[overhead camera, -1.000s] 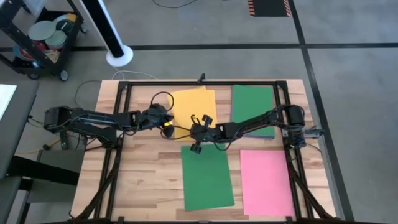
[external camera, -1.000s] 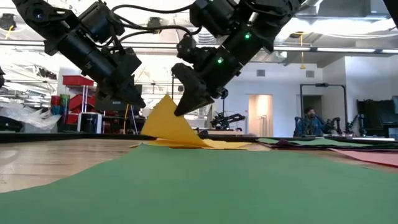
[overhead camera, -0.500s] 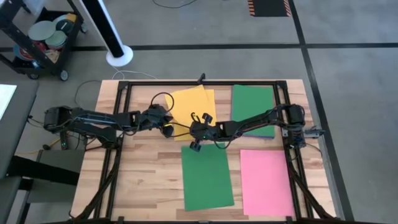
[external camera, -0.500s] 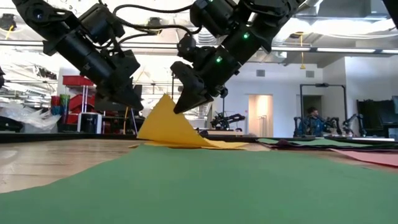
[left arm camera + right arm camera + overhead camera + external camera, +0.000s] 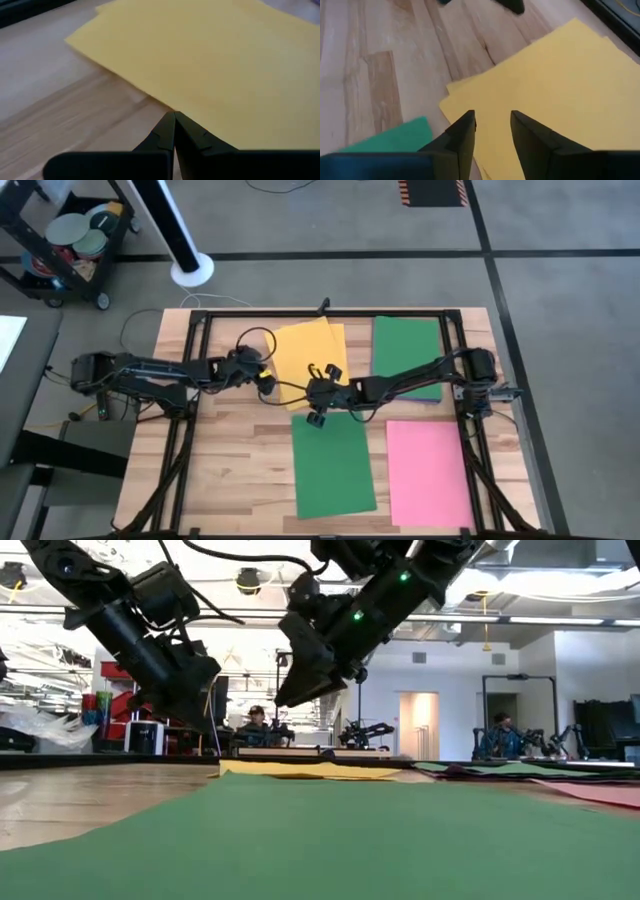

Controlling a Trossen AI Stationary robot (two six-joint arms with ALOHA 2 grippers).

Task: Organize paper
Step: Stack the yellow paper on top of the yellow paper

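Two yellow sheets of paper [image 5: 310, 358] lie flat on the table at the far middle, stacked a little askew. A green sheet [image 5: 332, 465] lies near the front, a pink sheet [image 5: 428, 472] to its right, and another green sheet [image 5: 407, 352] at the far right. My right gripper [image 5: 492, 120] stands open above the yellow paper's near left corner [image 5: 451, 102], clear of it in the low view [image 5: 285, 698]. My left gripper [image 5: 174, 116] is shut and hovers by the yellow paper's left edge [image 5: 125, 82].
A black metal frame [image 5: 200, 330] runs along the table's sides. Bare wood [image 5: 235, 460] lies left of the near green sheet. A cart [image 5: 70, 245] and a white post [image 5: 185, 240] stand on the floor beyond the table.
My right gripper has opened, let go of the yellow sheet's raised corner, and gone up a little. That corner, which stood up as a peak, has fallen and the sheet now lies flat. My left gripper has drawn back slightly toward the table's left edge.
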